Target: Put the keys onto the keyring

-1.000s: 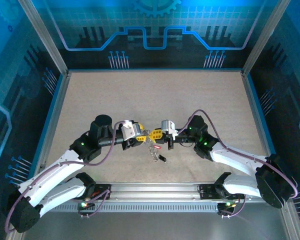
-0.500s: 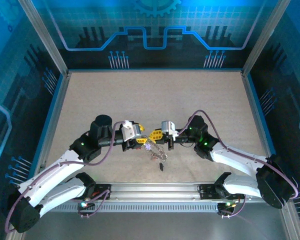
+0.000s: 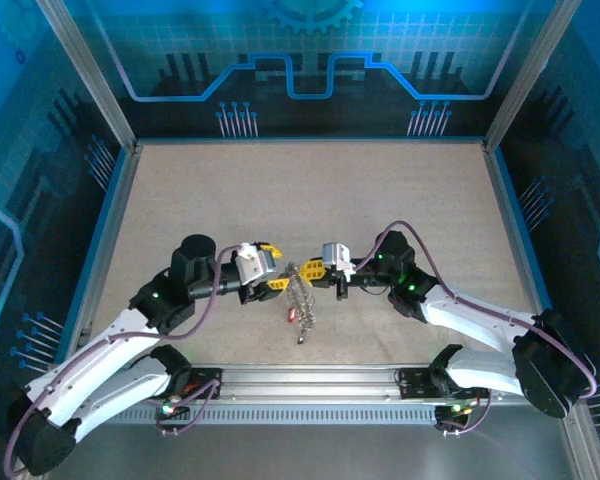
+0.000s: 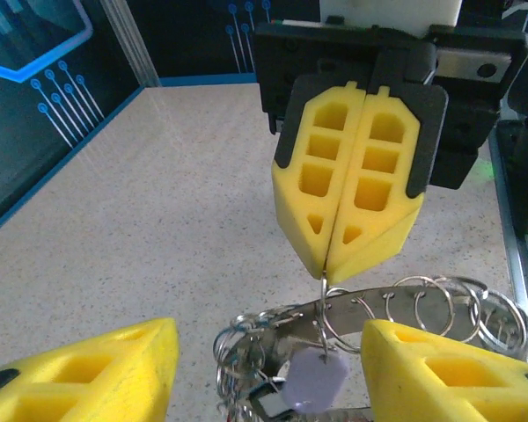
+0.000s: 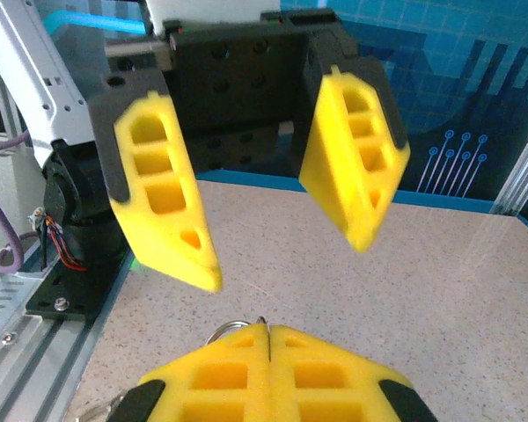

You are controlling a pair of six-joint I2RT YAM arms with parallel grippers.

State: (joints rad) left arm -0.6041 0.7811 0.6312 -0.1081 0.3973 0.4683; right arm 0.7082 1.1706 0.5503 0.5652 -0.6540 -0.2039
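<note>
The right gripper [image 3: 311, 268] is clamped shut on a thin wire ring of the keys [image 3: 299, 300], pinching it between the tips of its yellow fingers above the speckled surface [image 3: 310, 190]. The bunch hangs from the right gripper's tip as a string of linked silver rings, with a red head [image 3: 293, 312] partway down and a dark head [image 3: 301, 338] at the bottom. It is not clear whether that lowest end touches the surface.

The left gripper [image 3: 273, 267] faces the right gripper from just beside it, with its jaws partly open and nothing gripped between them. In the left wrist view, a pale lilac head [image 4: 317, 382] dangles directly below the right gripper's tip. A row of loose rings [image 4: 422, 303] fans out to one side of that tip. The left gripper's own fingers [image 4: 97, 369] stand apart on either side of the bunch, clear of it.
</note>
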